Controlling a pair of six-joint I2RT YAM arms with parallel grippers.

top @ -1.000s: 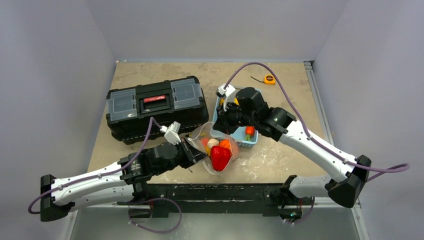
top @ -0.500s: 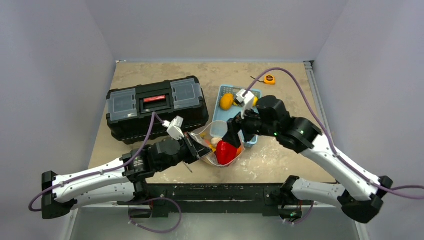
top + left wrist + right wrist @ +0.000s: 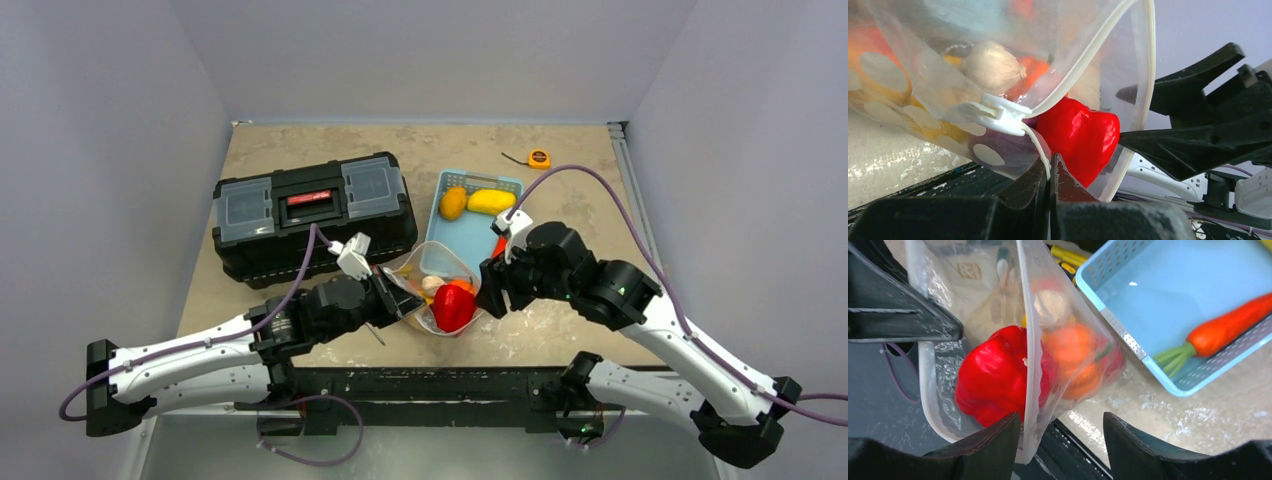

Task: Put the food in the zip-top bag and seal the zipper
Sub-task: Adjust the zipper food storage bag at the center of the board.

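The zip-top bag (image 3: pixel 432 268), clear with white dots, hangs open between my arms. My left gripper (image 3: pixel 398 298) (image 3: pixel 1050 162) is shut on the zipper (image 3: pixel 1149 60) just below its white slider (image 3: pixel 998 116). In the bag lie a red pepper (image 3: pixel 453 305) (image 3: pixel 990 377), an orange piece (image 3: pixel 1073 352) and a pale bulb (image 3: pixel 993 62). My right gripper (image 3: pixel 488 292) (image 3: pixel 1063 442) is open at the bag's right side, with the bag's rim strip (image 3: pixel 1027 315) hanging between its fingers, close to the left one. More food stays in the basket: a carrot (image 3: pixel 1223 327), an orange piece (image 3: pixel 453 203) and a yellow one (image 3: pixel 492 201).
The light blue slotted basket (image 3: pixel 468 235) stands just behind the bag. A black toolbox (image 3: pixel 315 215) sits at the left, close to my left arm. A small orange tape measure (image 3: pixel 539 158) lies at the back right. The table's near edge is in front of the bag.
My right arm has swung from the basket toward the near side and its gripper has opened beside the bag. The left gripper keeps its hold; the bag has shifted a little.
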